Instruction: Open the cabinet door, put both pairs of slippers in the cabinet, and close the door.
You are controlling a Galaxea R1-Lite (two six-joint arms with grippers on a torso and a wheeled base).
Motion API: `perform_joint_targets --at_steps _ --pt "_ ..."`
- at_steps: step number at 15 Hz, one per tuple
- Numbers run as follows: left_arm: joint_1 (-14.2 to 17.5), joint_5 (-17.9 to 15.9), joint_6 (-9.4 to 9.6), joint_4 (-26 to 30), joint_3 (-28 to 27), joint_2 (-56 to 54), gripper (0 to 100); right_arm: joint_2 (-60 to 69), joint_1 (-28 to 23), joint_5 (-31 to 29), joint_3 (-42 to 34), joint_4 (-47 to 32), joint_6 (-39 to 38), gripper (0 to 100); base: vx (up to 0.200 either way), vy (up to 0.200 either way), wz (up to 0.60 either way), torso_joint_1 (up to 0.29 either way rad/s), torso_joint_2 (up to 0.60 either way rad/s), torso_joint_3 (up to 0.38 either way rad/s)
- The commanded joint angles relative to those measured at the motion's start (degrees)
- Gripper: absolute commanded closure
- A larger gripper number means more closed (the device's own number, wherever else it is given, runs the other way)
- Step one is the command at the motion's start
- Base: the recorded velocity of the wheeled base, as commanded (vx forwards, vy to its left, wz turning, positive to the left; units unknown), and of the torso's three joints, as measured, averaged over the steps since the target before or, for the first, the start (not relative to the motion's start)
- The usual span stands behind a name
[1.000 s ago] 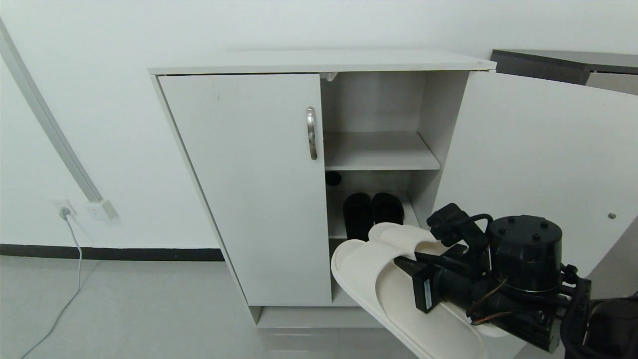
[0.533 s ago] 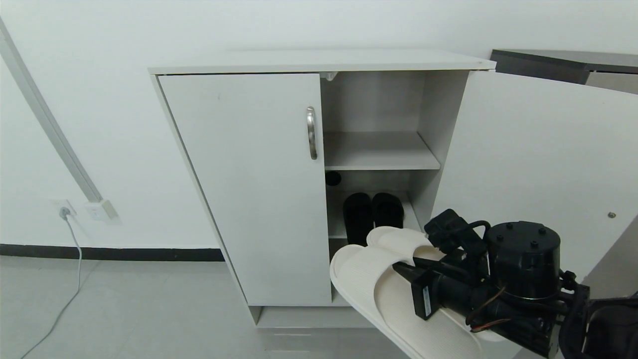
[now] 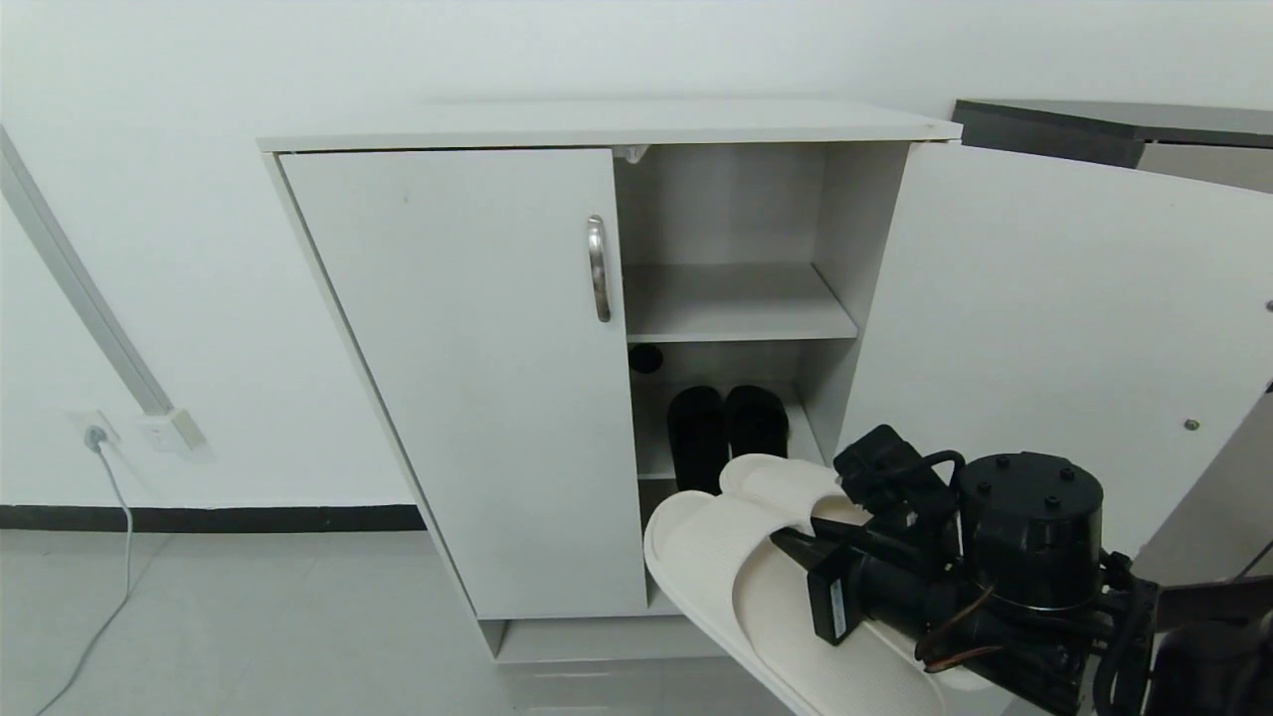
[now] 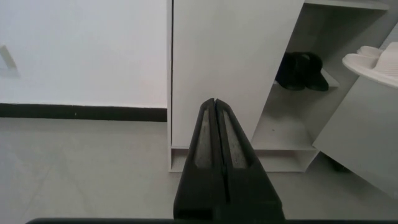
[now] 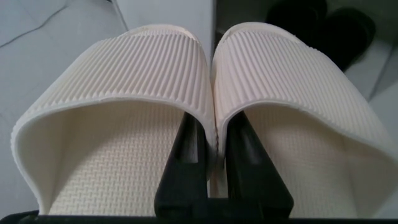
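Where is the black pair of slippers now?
In the head view the black slippers lie on a lower shelf in the cabinet's open right half, behind the white slippers held by the right gripper.

The cream slippers (image 3: 716, 557) sit clamped side by side in the right claw (image 5: 214, 134), the black slippers (image 3: 696, 433) just beyond it inside the cabinet (image 3: 597, 121), its right door (image 3: 1054, 328) open.

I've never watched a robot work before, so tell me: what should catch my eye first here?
A pair of white slippers is pinched side by side in the right gripper, low in front of the cabinet. The cabinet's right door stands open. A pair of black slippers already sits inside on the second shelf down, while the left door is shut.
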State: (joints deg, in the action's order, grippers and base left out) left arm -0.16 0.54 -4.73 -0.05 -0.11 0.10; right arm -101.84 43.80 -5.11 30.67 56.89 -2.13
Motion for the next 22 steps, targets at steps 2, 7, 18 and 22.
perform_joint_targets --at_steps 2,7,18,22 --pt "0.0 -0.1 0.07 0.0 0.0 0.1 100 -3.2 0.3 -2.7 1.6 1.3 0.4 100 0.000 0.000 0.00 0.000 0.00 0.000" --pt "0.1 -0.2 0.07 0.0 0.0 0.1 100 -14.4 5.3 -28.6 19.1 -2.8 -1.6 100 0.000 0.000 0.00 0.000 0.00 0.000" --pt "0.1 -0.1 -0.02 0.0 0.0 0.1 100 -14.0 5.8 -41.7 49.5 -32.0 -6.0 100 0.000 0.000 0.00 0.000 0.00 0.000" --pt "0.1 -0.1 -0.02 0.0 0.0 0.0 100 -13.9 5.2 -41.7 52.8 -31.6 -3.2 100 0.000 0.000 0.00 0.000 0.00 0.000"
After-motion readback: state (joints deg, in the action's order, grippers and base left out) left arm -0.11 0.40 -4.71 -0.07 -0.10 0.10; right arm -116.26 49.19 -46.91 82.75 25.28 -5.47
